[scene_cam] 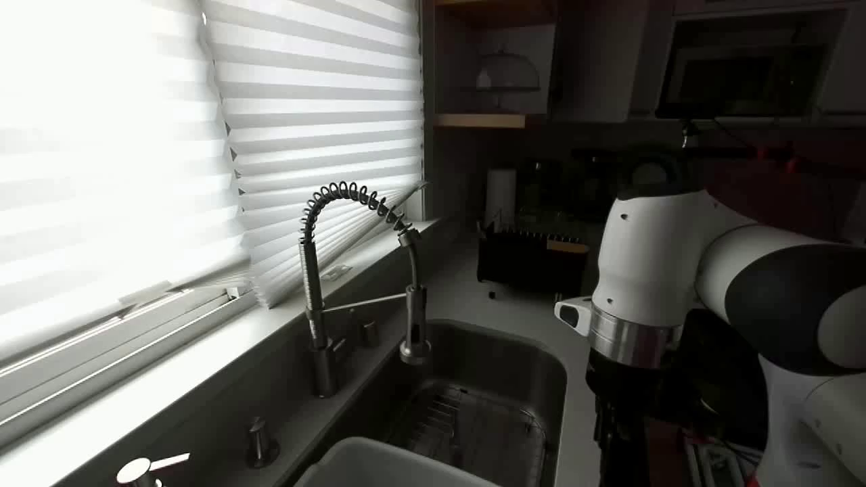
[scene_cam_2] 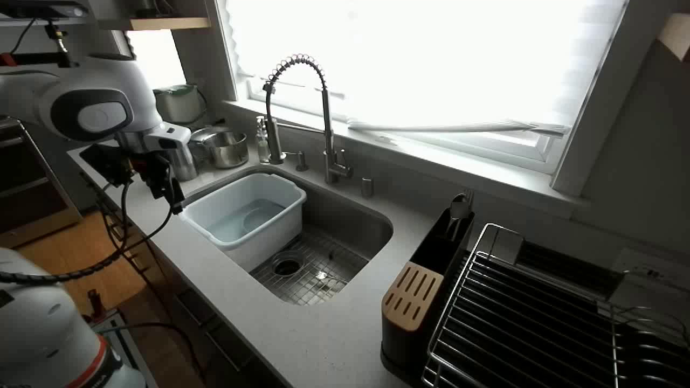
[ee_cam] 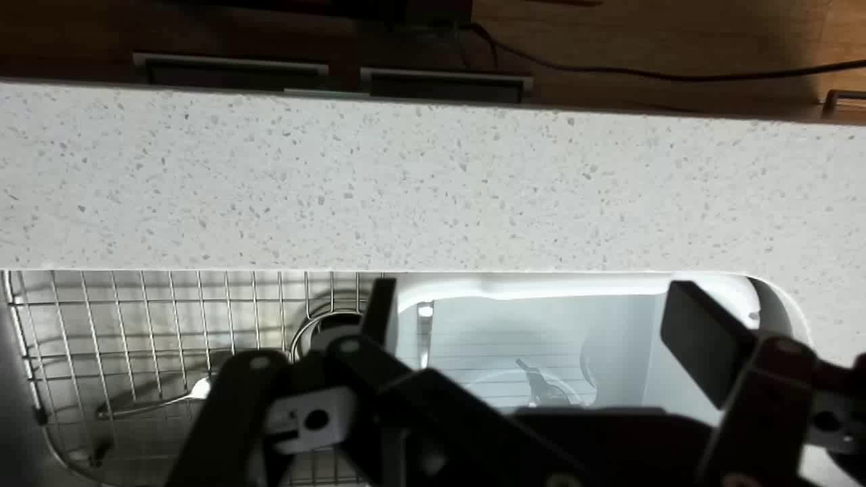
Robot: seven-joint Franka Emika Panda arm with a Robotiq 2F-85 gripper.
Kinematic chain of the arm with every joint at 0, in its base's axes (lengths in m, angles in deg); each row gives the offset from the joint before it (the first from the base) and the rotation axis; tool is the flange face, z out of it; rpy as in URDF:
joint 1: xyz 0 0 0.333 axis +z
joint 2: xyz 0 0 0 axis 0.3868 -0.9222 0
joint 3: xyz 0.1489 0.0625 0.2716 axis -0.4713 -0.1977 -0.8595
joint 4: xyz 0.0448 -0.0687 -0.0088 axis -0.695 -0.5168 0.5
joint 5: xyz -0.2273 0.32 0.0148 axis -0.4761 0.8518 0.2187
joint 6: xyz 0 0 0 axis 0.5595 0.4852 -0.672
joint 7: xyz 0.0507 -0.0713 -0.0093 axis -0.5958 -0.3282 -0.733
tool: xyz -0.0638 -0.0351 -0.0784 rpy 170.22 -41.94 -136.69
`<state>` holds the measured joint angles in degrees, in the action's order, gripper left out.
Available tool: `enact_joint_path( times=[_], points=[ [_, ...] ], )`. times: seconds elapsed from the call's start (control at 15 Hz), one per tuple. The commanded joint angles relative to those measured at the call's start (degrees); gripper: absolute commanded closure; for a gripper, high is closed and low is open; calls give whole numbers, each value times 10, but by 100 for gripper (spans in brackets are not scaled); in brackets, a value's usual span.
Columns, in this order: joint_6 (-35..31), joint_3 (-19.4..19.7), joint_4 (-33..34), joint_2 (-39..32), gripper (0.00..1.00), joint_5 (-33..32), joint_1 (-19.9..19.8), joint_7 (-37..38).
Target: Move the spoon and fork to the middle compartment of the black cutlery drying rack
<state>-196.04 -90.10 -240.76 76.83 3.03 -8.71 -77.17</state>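
Observation:
The black cutlery drying rack (scene_cam_2: 396,345) stands on the counter right of the sink, with a slotted wooden lid (scene_cam_2: 412,296) on its near end. Its middle compartment (scene_cam_2: 434,250) looks dark inside. Spoon-like metal utensils (scene_cam_2: 459,209) stand in its far end. The rack also shows dark in an exterior view (scene_cam: 531,267). A shiny utensil lies on the sink grid in the wrist view (ee_cam: 152,407), partly hidden by a finger; I cannot tell whether it is spoon or fork. No second loose utensil is clear. My gripper (ee_cam: 541,331) is open and empty above the basin's front side.
A white basin (scene_cam_2: 269,253) with water and a round dish fills the sink's left part. The coiled-spring faucet (scene_cam_2: 327,118) arches behind the sink. A wire dish rack (scene_cam_2: 485,323) adjoins the cutlery rack. Metal pots (scene_cam_2: 229,151) stand left of the sink.

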Motion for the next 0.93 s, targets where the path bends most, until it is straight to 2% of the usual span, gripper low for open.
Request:
enact_joint_path(
  times=[0.0,0.67,0.8,0.87],
  points=[
    [2,-2,-3,-1,0,1,-2,-1],
    [-6,-5,-6,-4,0,-6,-8,2],
    [-62,-9,1,-15,0,-25,-52,45],
    [-88,11,10,-26,0,-44,-79,34]
  ],
)
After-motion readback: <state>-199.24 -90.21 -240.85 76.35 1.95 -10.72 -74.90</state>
